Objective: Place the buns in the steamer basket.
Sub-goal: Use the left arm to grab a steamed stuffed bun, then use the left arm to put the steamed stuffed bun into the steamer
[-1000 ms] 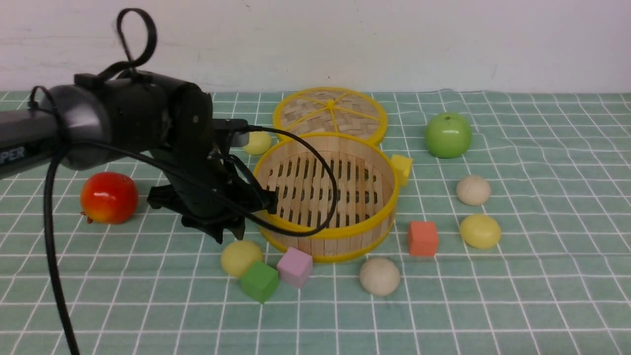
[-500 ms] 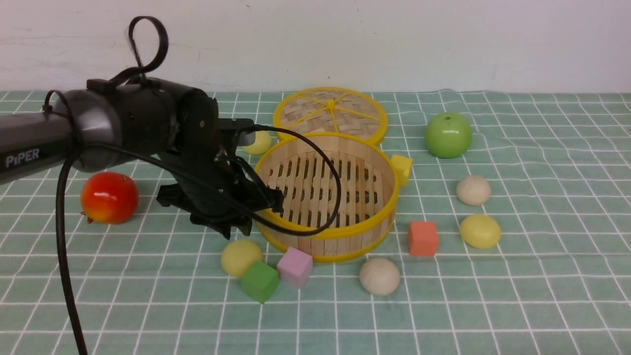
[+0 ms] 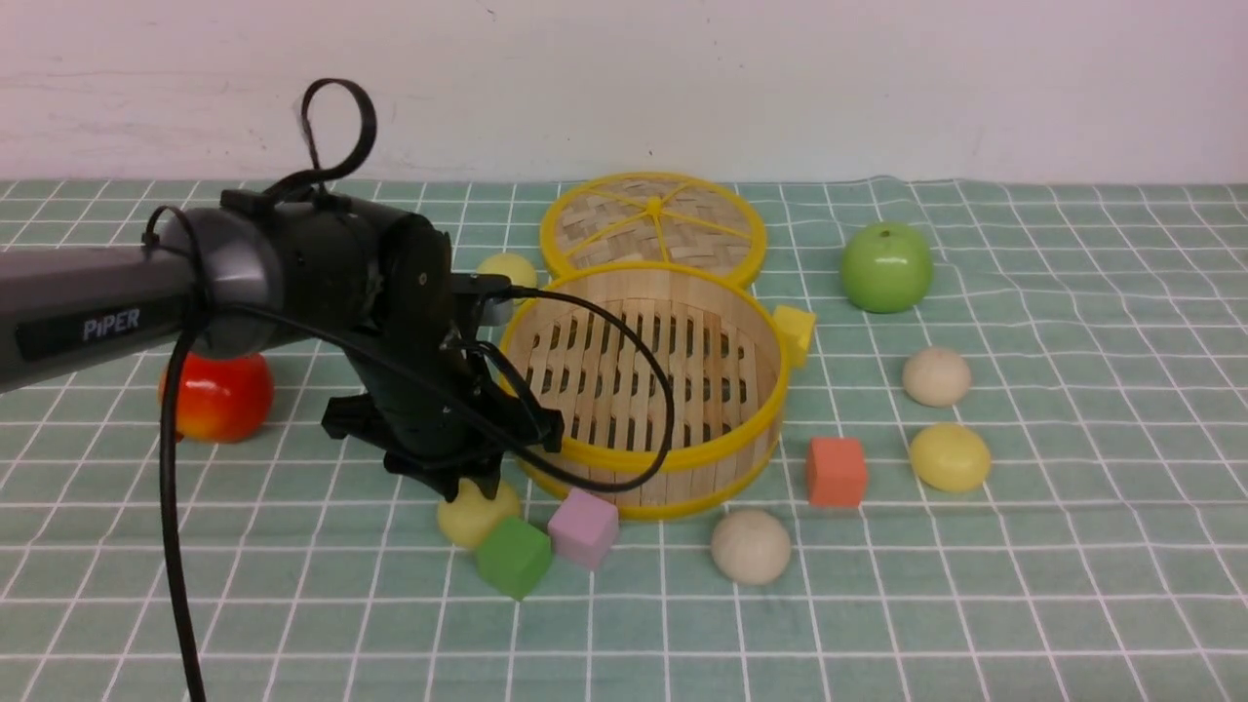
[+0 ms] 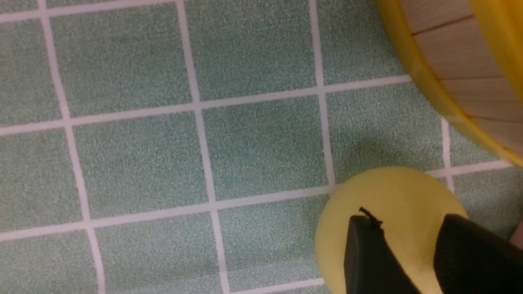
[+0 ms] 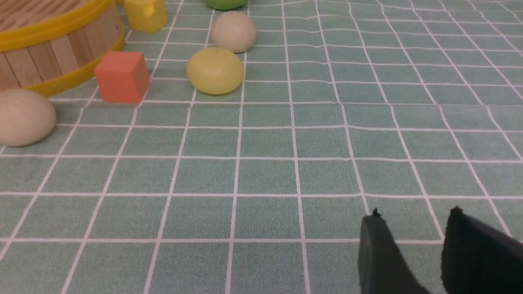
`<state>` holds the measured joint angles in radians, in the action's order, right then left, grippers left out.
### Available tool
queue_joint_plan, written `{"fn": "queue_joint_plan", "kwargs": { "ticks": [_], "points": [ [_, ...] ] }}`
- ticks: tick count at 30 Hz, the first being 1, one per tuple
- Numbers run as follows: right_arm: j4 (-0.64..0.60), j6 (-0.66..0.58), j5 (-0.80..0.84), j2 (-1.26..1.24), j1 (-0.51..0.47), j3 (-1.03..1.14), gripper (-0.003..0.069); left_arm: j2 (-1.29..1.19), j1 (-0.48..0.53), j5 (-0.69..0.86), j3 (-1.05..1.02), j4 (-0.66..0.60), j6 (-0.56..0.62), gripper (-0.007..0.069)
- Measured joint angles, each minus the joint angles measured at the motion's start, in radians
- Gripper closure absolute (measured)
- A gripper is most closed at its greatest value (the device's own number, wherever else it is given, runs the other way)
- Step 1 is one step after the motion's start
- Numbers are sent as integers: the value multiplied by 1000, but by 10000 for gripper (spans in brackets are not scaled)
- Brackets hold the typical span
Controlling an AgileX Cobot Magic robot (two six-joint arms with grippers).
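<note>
While poised over a yellow bun (image 4: pixel 388 196), the left fingers (image 4: pixel 363 257) stand narrowly parted

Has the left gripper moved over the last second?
Yes. In the front view the left gripper shifted right and down toward the steamer basket; it now overlaps the yellow bun it hung clear of.

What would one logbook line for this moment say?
left end effector open over yellow bun | right end effector open, empty | steamer basket: no bun visible
</note>
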<state>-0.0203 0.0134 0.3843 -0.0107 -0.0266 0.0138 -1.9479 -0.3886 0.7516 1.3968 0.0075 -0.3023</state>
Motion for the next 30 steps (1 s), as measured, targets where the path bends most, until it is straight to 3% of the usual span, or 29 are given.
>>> {"fn": "queue_joint_plan", "kwargs": {
  "ticks": [11,18,30],
  "points": [
    [0,1,0,0,0,0,419,-21,0,0,0,0,0,419],
    [0,1,0,0,0,0,419,-21,0,11,2,0,0,630],
    [0,2,0,0,0,0,419,64,0,90,55,11,1,638]
  ]
}}
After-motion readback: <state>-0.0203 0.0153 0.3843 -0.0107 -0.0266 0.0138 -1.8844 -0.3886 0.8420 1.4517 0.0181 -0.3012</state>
